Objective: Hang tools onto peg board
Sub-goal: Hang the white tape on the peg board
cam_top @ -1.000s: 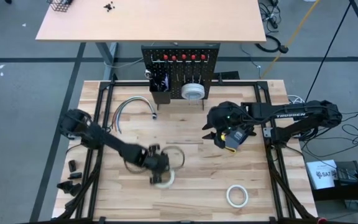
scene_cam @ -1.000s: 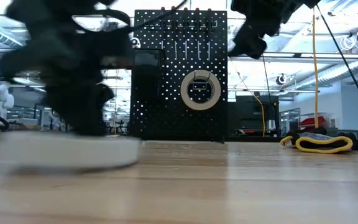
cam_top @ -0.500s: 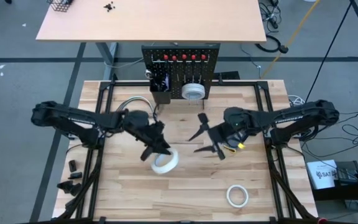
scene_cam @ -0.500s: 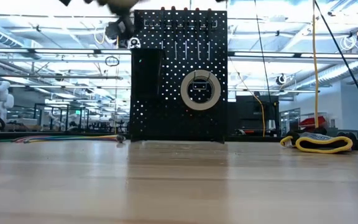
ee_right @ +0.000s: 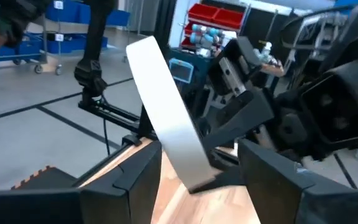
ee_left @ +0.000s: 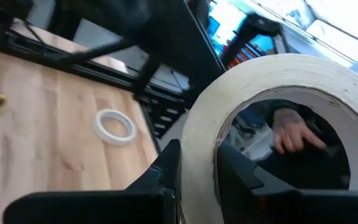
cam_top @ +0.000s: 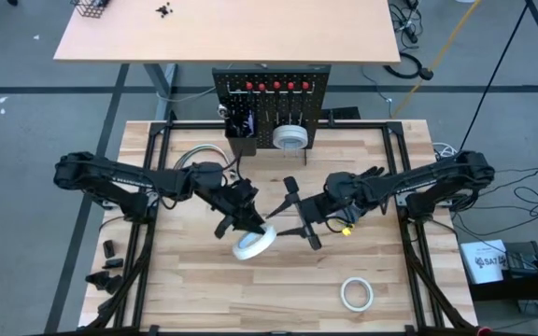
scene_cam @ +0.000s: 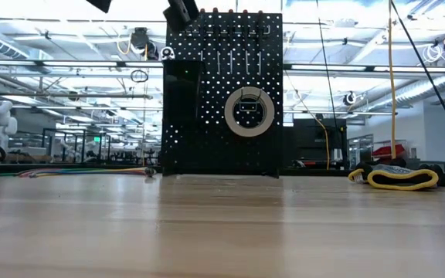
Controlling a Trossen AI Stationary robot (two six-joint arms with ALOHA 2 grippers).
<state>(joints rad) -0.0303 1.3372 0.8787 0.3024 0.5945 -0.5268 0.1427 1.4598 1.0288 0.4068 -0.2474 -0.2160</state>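
Two dark, matte six-joint arms of slim tubular links and bulkier rounded joint housings, the right arm with a pale lettered marking along its link, each end in a black two-finger tool (left tool (cam_top: 250,227), right tool (cam_top: 299,222)) with flat, angular, blocky fingers (ee_right: 272,171).

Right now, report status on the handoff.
Left hand shut on white tape roll, raised mid-table. Right hand open, straddling the roll's band, not gripping. Second roll on table, another on peg board. Nothing in the way.
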